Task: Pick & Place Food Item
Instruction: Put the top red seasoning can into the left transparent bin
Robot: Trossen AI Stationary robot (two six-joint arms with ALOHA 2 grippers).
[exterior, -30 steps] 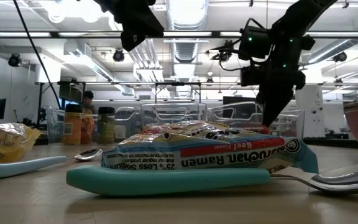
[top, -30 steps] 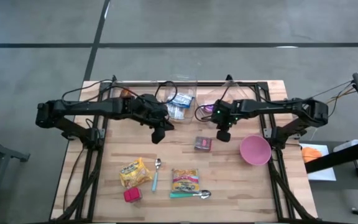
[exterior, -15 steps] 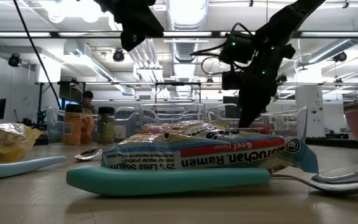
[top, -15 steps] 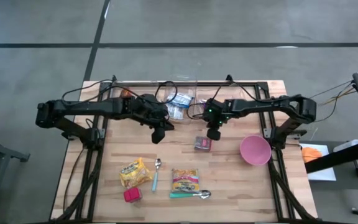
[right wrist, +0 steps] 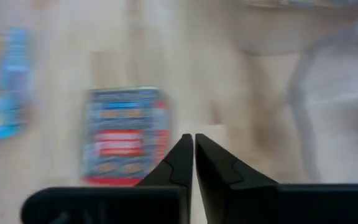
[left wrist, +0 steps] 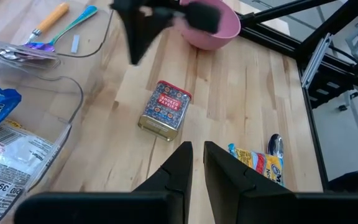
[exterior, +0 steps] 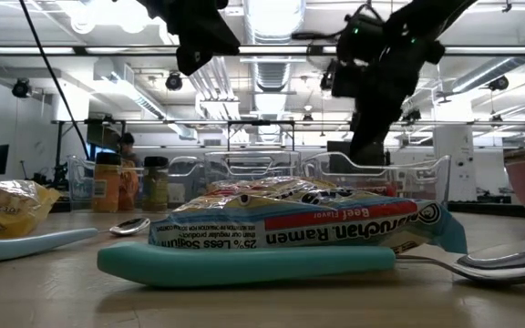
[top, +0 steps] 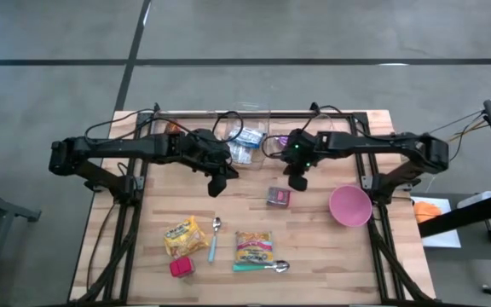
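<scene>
Two arms hang above the table; right gripper (top: 297, 182), jaws together, empty, hovers near the small tin (top: 278, 197); it must open and drop lower; left gripper (top: 216, 185) waits, jaws nearly together.

A light wooden table (top: 322, 247) with plank grain and black frame rails along its edges carries everything. Along its upper edge in the high view stand clear plastic bins (top: 250, 128), one holding blue-and-white packets; the low view also shows jars (exterior: 108, 182) back there. Near the middle, slightly right, lies a small red-and-blue tin (top: 278, 196). At the right sits a pink bowl (top: 349, 205). In the lower part, a yellow snack bag (top: 184, 236) lies left of a spoon with a light blue handle (top: 214, 238), and a small red packet (top: 181, 267) lies just below the bag. Right of them, a ramen packet (top: 253, 246) rests above a teal-handled spoon (top: 261, 267).
</scene>
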